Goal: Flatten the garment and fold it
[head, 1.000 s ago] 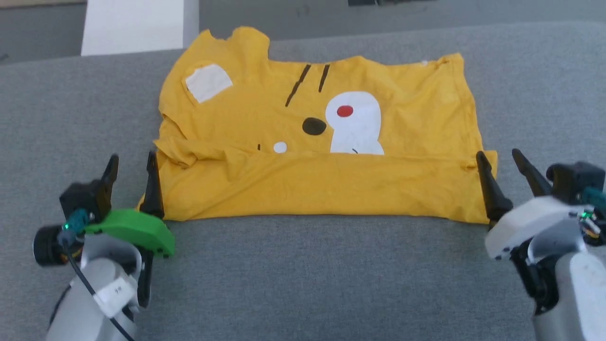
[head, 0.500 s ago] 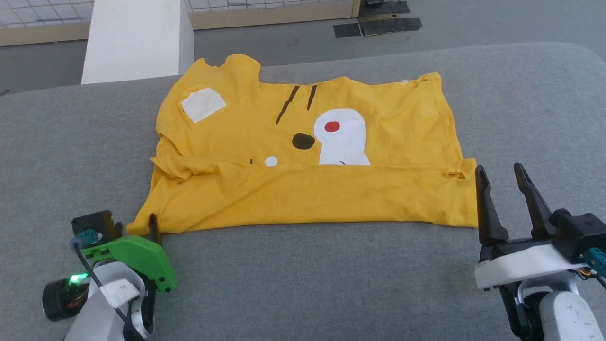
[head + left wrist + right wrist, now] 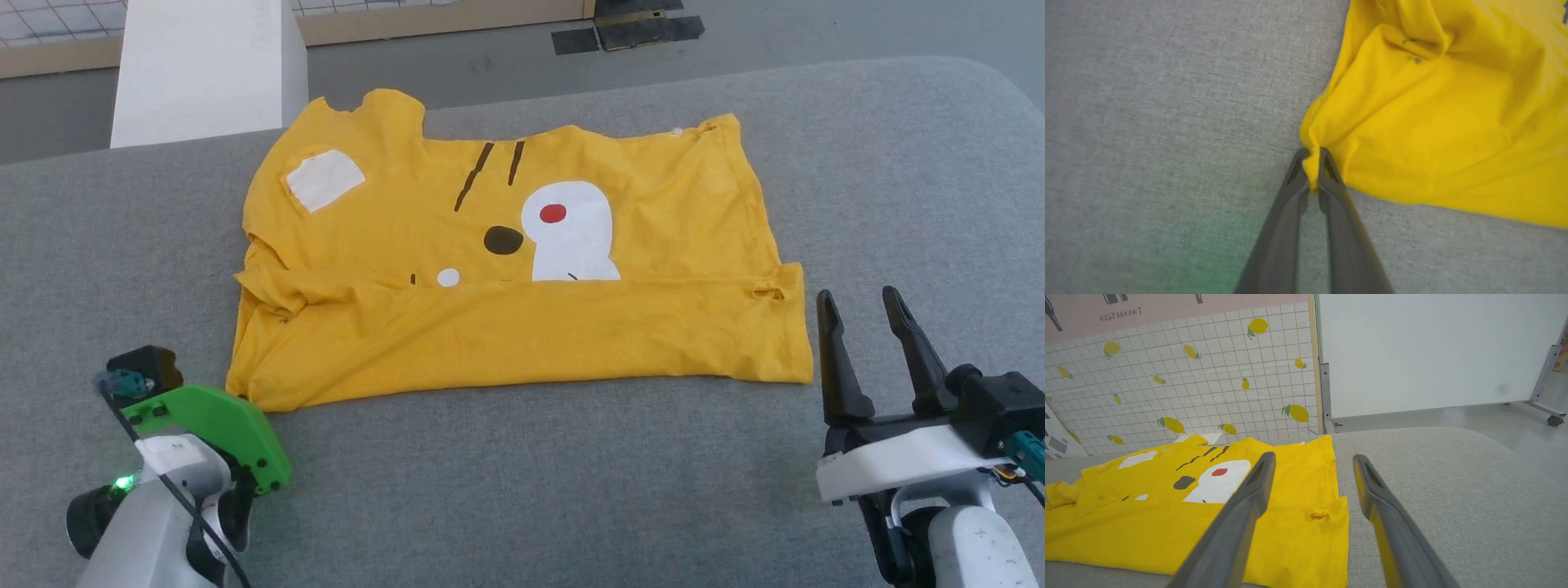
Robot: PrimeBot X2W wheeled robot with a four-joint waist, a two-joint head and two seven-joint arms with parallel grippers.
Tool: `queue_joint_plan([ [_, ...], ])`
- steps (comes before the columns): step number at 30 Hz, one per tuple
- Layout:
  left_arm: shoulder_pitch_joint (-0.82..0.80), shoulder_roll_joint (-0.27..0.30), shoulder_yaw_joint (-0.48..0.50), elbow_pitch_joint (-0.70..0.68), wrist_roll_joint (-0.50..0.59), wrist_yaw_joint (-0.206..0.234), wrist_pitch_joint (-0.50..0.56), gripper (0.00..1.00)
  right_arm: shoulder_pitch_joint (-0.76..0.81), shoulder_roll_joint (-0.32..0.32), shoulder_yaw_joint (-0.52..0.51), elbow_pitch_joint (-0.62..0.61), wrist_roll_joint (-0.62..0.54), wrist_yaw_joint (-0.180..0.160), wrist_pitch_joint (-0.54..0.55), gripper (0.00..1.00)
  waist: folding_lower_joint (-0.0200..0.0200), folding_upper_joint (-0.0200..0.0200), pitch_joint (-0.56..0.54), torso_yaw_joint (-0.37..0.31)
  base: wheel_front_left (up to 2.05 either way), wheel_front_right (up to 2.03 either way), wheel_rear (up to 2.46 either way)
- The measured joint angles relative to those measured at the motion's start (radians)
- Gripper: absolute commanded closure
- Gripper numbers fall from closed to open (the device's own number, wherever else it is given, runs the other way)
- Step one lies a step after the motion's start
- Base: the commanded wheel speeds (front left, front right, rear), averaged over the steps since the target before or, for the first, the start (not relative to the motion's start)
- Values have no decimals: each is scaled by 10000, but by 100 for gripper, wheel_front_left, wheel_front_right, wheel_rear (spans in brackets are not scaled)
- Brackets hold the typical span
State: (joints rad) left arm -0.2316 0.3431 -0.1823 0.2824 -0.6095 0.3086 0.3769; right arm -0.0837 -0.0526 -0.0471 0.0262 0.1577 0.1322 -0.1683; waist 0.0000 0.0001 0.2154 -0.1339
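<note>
Garment [image 3: 522,327] lay on padded surface [image 3: 522,490], approx. centre, w/ its near strip folded over onto the rest. L gripper [image 3: 1312,163] sat at garment's near-L corner, touching it. R gripper [image 3: 858,294] stood just beside near-R corner, apart from cloth. Block [image 3: 204,65] stood behind surface, far L; floor [image 3: 457,65] lay beyond both.
</note>
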Motion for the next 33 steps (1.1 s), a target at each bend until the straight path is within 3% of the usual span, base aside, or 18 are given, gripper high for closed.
queue_joint_plan([
  [7, 12, -21, -132, -203, 4, -190, -282, 100, -277, 6, -403, 422, 77, 0, 621, 0, 0, 0, 58, 217, 0, 0, 0],
  [16, -16, -211, -364, -142, 4, -522, -543, 100, -1426, 10, -1227, 2598, 52, -2, 4811, 0, 0, 0, 99, 584, 0, 0, 0],
  [23, -115, -251, -487, -40, 2, -717, -759, 100, -1865, -10, -1287, 2637, -844, 0, 7703, 0, 0, 0, 274, 787, 0, 0, 0],
  [24, -118, -251, -499, -31, 2, -719, -794, 100, -1889, -10, -1287, 2539, -874, 0, 7986, 16, 0, 0, 306, 805, 0, 0, 0],
  [25, -125, -251, -510, -19, 2, -742, -826, 100, -1905, -21, -1290, 2426, -874, 0, 8255, 69, 0, 0, 331, 824, 0, 0, 0],
  [27, -139, -255, -516, -2, 4, -796, -949, 100, -1910, -23, -1292, 2184, -876, 0, 8573, 100, 0, 0, 354, 860, 0, 0, 0],
  [33, -60, -270, -514, 150, 38, -966, -1818, 100, -1708, 27, -1338, 1551, -1131, 0, 8088, 100, 0, 0, 117, 881, 0, 0, 0],
])
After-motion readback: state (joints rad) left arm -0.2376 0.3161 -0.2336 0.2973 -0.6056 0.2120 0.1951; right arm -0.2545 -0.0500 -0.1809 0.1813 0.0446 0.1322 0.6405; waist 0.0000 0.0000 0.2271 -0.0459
